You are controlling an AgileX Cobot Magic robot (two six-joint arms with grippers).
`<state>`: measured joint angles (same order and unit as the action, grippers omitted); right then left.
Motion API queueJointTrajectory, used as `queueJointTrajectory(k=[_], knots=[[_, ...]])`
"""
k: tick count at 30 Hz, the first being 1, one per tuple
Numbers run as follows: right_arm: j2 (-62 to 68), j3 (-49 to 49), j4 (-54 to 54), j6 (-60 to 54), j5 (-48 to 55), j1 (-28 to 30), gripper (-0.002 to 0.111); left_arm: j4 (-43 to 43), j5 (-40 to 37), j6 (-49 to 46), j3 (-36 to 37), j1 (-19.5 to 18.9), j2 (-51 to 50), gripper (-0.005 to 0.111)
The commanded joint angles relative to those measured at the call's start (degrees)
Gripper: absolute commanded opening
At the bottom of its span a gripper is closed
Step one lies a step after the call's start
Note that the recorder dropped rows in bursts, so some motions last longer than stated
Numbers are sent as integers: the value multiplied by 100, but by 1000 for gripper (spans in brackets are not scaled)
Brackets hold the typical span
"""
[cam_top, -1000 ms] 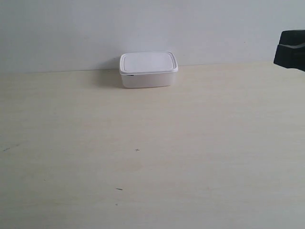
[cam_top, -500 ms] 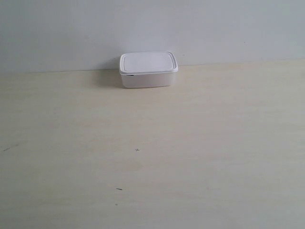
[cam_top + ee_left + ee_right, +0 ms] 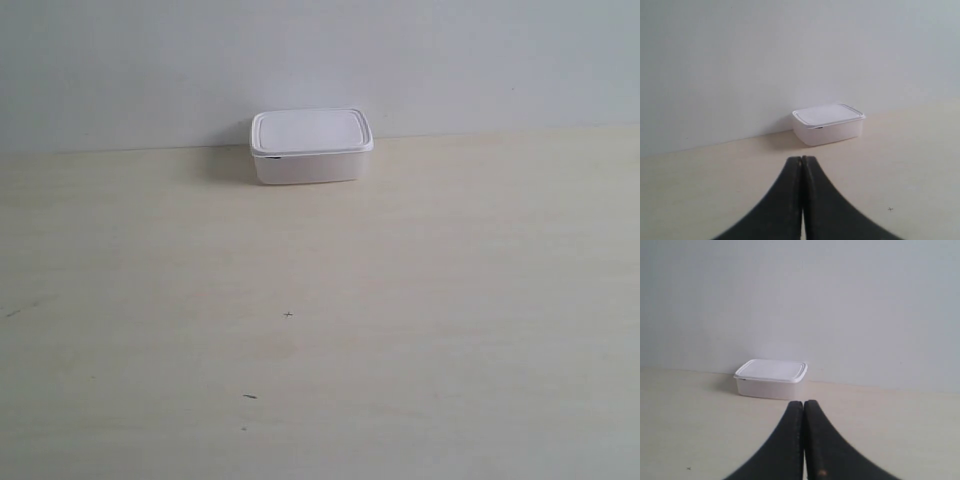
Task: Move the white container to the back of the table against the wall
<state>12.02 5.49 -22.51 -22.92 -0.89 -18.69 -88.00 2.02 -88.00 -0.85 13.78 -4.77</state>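
Note:
The white container (image 3: 311, 146) with its lid on rests on the beige table (image 3: 400, 300) at the back, right up against the pale wall (image 3: 320, 60). Both wrist views also show the white container (image 3: 828, 123) (image 3: 771, 378) by the wall, well beyond the fingertips. My left gripper (image 3: 802, 159) is shut with nothing between its black fingers, held back from the box. My right gripper (image 3: 803, 402) is shut and empty too, also apart from the box. Neither arm shows in the exterior view.
A few tiny dark specks (image 3: 288, 315) mark the tabletop in front of the container. The wall runs along the whole back edge of the table.
The black arm part at the exterior view's right edge one second ago has left the picture. The container has not moved.

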Motion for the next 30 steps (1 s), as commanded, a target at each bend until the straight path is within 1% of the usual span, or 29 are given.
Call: queueJointTrajectory(k=[1,4,6,9,12,18,26,30], knots=[[-369,-458,89,7,-7,2,0,3,37,-24,85,-9,299,0],[-480,-549,337,7,10,2,0,-112,37,-24,85,-9,321,0],[-509,-549,520,7,374,2,0,-112,37,-24,85,-9,321,0],[-518,-549,531,7,424,2,0,-157,24,-24,85,-9,321,0],[-518,-549,657,7,483,2,0,-397,24,-24,85,-9,300,0],[-518,-549,702,22,1156,2,0,-596,134,-24,85,-9,271,0],[-518,-549,702,22,1156,2,0,-1018,218,-24,85,-9,271,0],[-518,-549,702,22,1155,2,0,-1035,218,-24,85,-9,271,0]])
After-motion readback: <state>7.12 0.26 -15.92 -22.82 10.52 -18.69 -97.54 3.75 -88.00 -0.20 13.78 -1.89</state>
